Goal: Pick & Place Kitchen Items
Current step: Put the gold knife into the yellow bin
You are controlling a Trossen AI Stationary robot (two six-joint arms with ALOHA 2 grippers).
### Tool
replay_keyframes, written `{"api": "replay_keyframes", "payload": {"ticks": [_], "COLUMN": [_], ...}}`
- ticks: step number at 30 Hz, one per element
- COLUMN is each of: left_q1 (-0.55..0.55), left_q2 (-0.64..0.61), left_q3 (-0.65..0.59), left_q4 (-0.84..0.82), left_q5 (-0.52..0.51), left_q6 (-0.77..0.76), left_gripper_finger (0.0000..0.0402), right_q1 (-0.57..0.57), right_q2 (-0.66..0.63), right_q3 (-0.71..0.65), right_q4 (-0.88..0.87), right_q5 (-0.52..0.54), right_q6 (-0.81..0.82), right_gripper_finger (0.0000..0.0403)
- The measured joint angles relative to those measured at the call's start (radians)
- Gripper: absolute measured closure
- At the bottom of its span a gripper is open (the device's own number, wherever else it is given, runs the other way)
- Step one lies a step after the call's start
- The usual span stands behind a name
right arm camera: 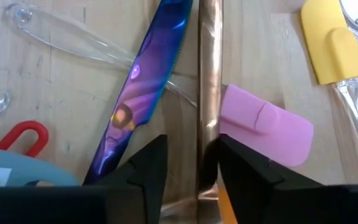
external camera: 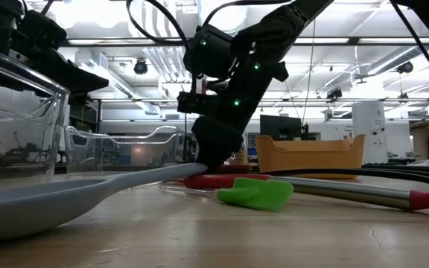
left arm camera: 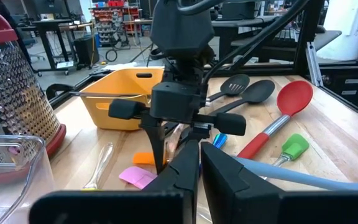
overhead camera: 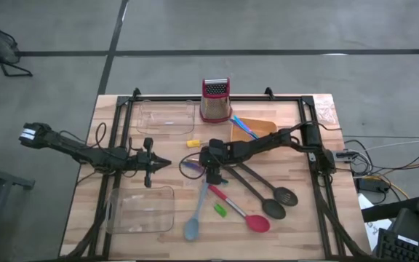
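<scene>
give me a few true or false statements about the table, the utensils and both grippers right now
1. The right gripper straddles a copper-coloured stick. True.
2. The box grater lies flat among the spoons. False: it stands upright at the table's far edge.
3. The left gripper is shut and holds nothing. True.
4. The red-headed spoon sits in the orange bowl. False: it lies on the table.
5. A pink block lies beside the stick. True.

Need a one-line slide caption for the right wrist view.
Right end effector straddles a copper-coloured handle beside an iridescent blue knife and pink spatula head.
</scene>
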Motion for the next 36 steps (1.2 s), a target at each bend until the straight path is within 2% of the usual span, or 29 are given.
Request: {"api": "replay_keyframes", "payload": {"ticks": [7, 10, 23, 36], "left_q1": [0.0, 0.0, 0.0, 0.0], "left_q2": [0.0, 0.0, 0.0, 0.004], "left_q3": [0.0, 0.0, 0.0, 0.0], "left_q4": [0.0, -0.001, -0.001, -0.018], "left_q5": [0.0, 0.0, 0.0, 0.0], "left_q6": [0.0, 0.0, 0.0, 0.0], "left_gripper_finger": [0.0377, 0.0378, 0.0372, 0.0371], "right_q1": [-0.001, -0.002, -0.006, -0.008], "right_q2": [-0.003, -0.003, -0.033, -0.148], "right_q3": [-0.001, -0.001, -0.003, 0.026], "right_q4": [-0.001, -0.003, -0.022, -0.099], "right_q5": [0.001, 0.003, 0.015, 0.038], "right_q6": [-0.047, -0.053, -0.071, -0.034], "right_gripper_finger": [0.0349, 0.0367, 0.0358, 0.0363]}}
